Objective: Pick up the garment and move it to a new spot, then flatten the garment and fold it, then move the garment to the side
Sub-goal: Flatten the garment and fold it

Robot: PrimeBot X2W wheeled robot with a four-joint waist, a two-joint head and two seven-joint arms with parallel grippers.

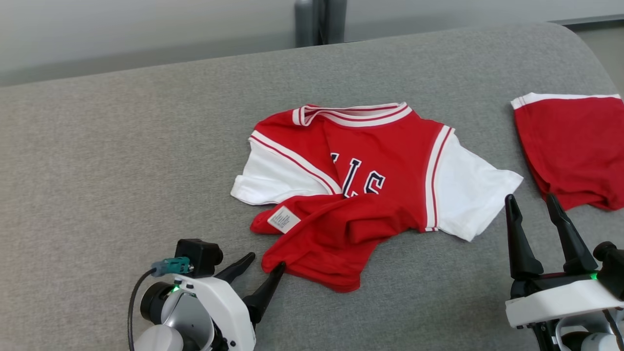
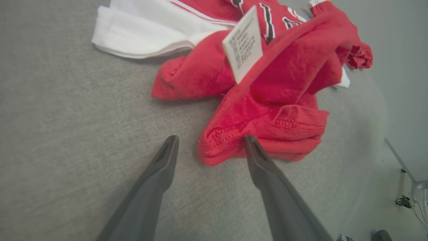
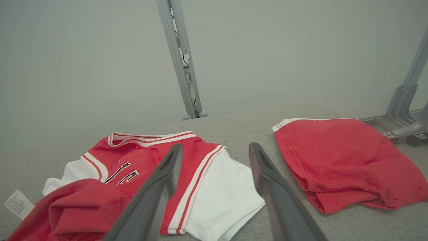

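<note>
A pale grey wall (image 3: 83,50) and a metal post (image 3: 180,67) back the grey fabric surface (image 1: 97,170), where a red-and-white jersey (image 1: 390,161) lies crumpled near the middle, a white label (image 1: 283,219) showing. The left gripper (image 1: 266,260), fingers spread, has one tip at the jersey's bunched hem. The right gripper (image 1: 530,197), spread and empty, hovers between the jersey and red shorts (image 1: 570,146) by the right edge.

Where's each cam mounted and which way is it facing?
Head: on the head, facing forward and down at the jersey; left pincer and right pincer low.
Left wrist: left arm, along its own fingers at the jersey's bunched hem.
Right wrist: right arm, own fingers, low across jersey and second red garment.
Shared: both wrists see the white label.
</note>
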